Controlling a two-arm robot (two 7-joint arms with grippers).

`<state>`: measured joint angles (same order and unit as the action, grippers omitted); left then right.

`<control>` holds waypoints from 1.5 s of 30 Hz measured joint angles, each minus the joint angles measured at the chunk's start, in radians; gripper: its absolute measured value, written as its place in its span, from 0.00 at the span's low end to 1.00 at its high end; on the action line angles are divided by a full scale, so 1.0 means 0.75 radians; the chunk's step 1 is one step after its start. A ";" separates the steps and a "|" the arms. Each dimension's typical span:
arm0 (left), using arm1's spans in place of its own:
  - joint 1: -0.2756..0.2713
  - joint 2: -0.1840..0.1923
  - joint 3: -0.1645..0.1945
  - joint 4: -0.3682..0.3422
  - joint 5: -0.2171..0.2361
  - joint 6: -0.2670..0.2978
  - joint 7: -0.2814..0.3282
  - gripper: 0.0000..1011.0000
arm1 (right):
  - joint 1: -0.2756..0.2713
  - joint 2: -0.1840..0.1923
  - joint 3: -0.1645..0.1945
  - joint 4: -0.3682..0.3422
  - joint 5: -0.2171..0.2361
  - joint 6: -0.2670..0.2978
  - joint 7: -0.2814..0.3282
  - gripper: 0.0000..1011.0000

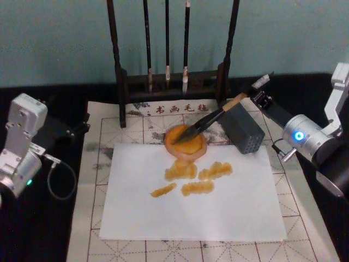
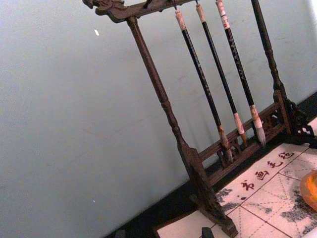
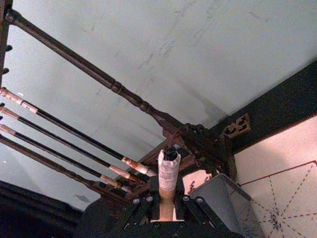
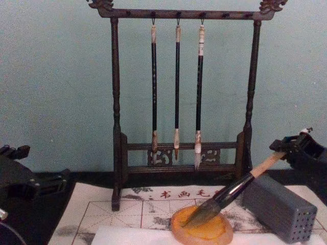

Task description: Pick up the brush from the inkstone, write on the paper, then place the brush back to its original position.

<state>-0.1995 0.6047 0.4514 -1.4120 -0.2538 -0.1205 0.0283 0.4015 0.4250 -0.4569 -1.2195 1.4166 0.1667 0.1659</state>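
The right hand (image 1: 256, 98) is holding the brush (image 1: 210, 121), pinching the top of its stick near the white end. The brush is leaning low. Its dark hairs are lying in the inkstone (image 1: 188, 150), and its stick is passing right over a corner of the block (image 1: 245, 131), which is sitting just beside the inkstone. I cannot tell if the stick is touching the block. The paper (image 1: 218, 213) is lying in front of the inkstone, touching it, and it is showing four orange marks (image 1: 199, 174). So I am guessing the writing is done and the brush is going back to its place. The left hand (image 1: 65, 131) is waiting at the left side of the table, well apart from everything. Here is what could go wrong. If the hand is letting go while the stick is not resting on anything, the brush could be tipping, rolling off the inkstone and smearing the paper. If the hand is pulling away too fast, it could be dragging the brush along or knocking the block. The rack (image 4: 117, 102) is standing near, just behind the hand, so a big swing could be bumping it and shaking the thin brushes.
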 joint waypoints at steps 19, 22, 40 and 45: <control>0.000 0.000 0.000 0.000 0.000 0.000 0.000 0.99 | 0.000 0.000 0.001 0.000 -0.001 0.001 0.002 0.57; 0.000 0.000 0.000 0.000 0.000 0.000 0.000 0.99 | 0.000 0.000 0.001 0.000 -0.001 0.001 0.002 0.65; 0.000 0.000 0.000 0.000 0.000 0.000 0.000 0.99 | 0.000 0.000 0.001 0.000 -0.001 0.001 0.002 0.99; 0.000 0.000 0.000 0.000 0.000 0.000 0.000 0.99 | 0.000 0.000 0.001 0.000 -0.001 0.001 0.002 0.99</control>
<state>-0.1995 0.6047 0.4514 -1.4120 -0.2539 -0.1206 0.0282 0.4014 0.4249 -0.4558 -1.2195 1.4160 0.1673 0.1675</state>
